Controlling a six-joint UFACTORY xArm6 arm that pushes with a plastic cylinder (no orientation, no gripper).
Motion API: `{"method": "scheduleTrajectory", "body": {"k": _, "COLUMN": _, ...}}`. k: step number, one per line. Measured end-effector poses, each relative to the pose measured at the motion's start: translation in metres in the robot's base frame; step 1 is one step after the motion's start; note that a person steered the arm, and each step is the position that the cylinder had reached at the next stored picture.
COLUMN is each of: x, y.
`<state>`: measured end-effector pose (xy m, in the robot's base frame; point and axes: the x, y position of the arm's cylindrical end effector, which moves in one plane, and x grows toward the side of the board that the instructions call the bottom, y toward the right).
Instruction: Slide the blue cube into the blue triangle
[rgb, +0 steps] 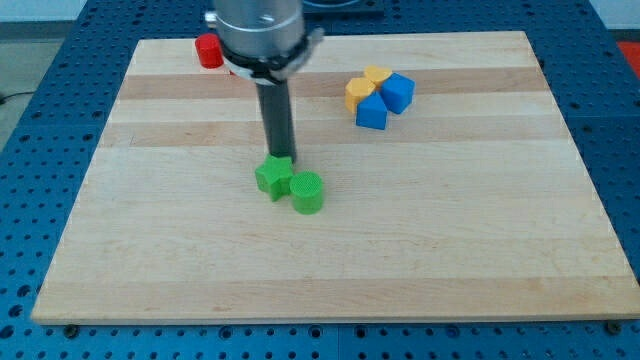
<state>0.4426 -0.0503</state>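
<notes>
Moving slowly near the view's centre, my tip (279, 158) of the dark rod, which has no fingers to clench, touches the green plastic star block (273, 178) beside a ribbed green cylinder (308, 193). Well apart on the pale wooden board (450, 250), the smooth blue cube (398, 92) touches the blue triangle (371, 112), beside two yellow blocks (366, 84). A red block (209, 51) sits top left.

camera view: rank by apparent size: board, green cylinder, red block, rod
1. board
2. rod, its tip at the green star
3. green cylinder
4. red block, partly hidden by the arm and farther from the camera, so 3 versus 4 is unsure.
</notes>
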Motion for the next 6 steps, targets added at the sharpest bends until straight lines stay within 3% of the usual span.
{"method": "scheduleTrajectory", "body": {"k": 1, "x": 0.008, "y": 0.024}}
{"method": "scheduleTrajectory", "body": {"k": 3, "x": -0.019, "y": 0.15}}
{"method": "scheduleTrajectory", "body": {"k": 5, "x": -0.111, "y": 0.204}}
{"method": "scheduleTrajectory", "body": {"k": 6, "x": -0.142, "y": 0.195}}
